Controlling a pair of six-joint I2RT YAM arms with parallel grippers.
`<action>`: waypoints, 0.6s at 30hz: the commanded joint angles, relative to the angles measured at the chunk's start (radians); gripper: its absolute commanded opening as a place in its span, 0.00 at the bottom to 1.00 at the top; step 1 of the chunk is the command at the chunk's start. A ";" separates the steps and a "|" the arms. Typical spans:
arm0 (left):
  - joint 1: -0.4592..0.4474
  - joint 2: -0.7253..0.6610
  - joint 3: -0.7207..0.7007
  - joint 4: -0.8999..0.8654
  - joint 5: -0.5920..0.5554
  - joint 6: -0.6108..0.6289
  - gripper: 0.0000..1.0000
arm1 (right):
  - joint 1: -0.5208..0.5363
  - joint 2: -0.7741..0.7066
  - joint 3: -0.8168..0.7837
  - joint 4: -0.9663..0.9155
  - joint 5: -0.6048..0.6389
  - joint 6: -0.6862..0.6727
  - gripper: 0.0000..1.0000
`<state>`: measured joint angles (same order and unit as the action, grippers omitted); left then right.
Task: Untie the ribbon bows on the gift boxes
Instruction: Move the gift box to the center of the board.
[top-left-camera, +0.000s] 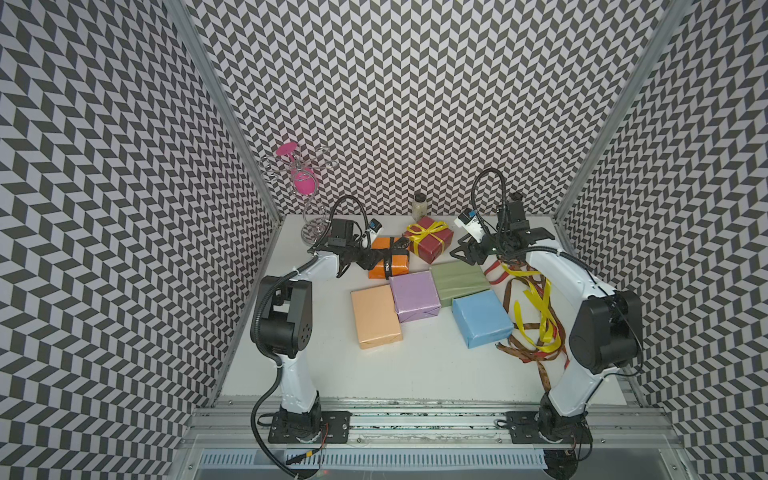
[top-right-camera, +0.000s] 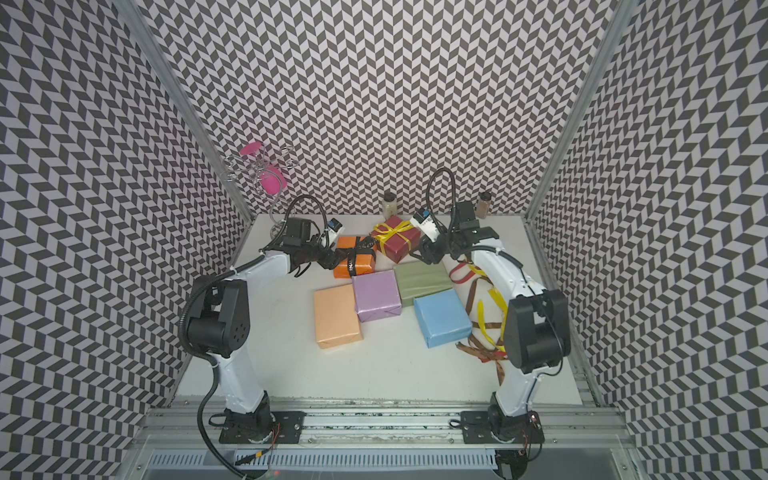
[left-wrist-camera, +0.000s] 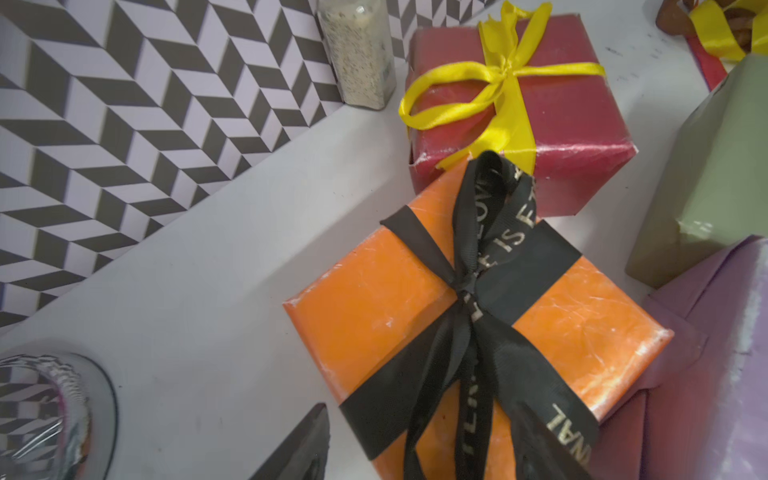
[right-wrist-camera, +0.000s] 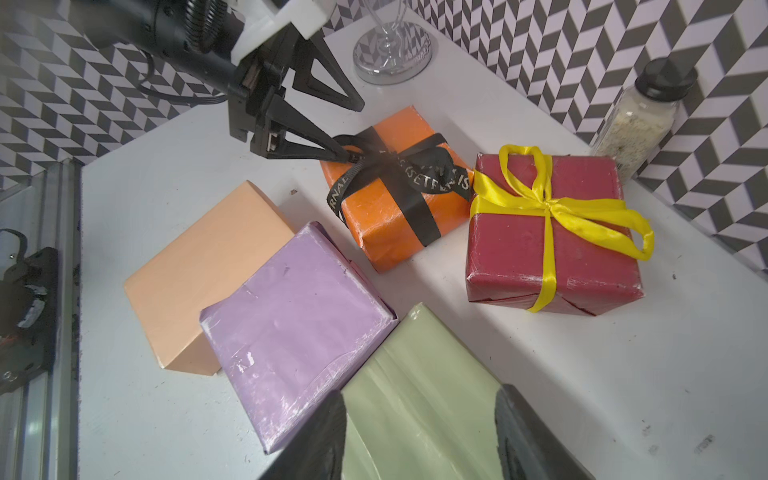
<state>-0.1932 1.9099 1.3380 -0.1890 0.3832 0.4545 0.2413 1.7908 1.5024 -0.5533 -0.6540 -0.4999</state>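
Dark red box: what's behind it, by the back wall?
A spice jar of pale grains stands behind the dark red box, near the wall. In the right wrist view the box's corner hides part of its base.

An orange paper-wrapped box (top-right-camera: 365, 259) wears a black lettered ribbon bow (top-right-camera: 351, 265), a dark red box (top-right-camera: 401, 245) a yellow ribbon bow (top-right-camera: 390, 229); the peach box (top-right-camera: 336, 316), lilac box (top-right-camera: 376, 295), sage-green box (top-right-camera: 422, 282) and light-blue box (top-right-camera: 442, 318) lie bare beside loose ribbons (top-right-camera: 480, 311).
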 joint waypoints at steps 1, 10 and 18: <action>-0.015 0.044 0.052 -0.022 -0.046 0.017 0.66 | 0.052 0.034 0.014 0.032 0.037 0.016 0.58; -0.015 0.077 0.067 -0.042 -0.034 0.012 0.23 | 0.114 0.055 -0.018 0.033 0.051 -0.003 0.59; -0.011 -0.008 -0.010 -0.067 0.020 0.047 0.00 | 0.119 0.058 -0.031 0.030 0.040 -0.003 0.59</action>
<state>-0.2096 1.9511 1.3647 -0.2092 0.3763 0.4778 0.3576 1.8400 1.4853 -0.5526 -0.6109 -0.4969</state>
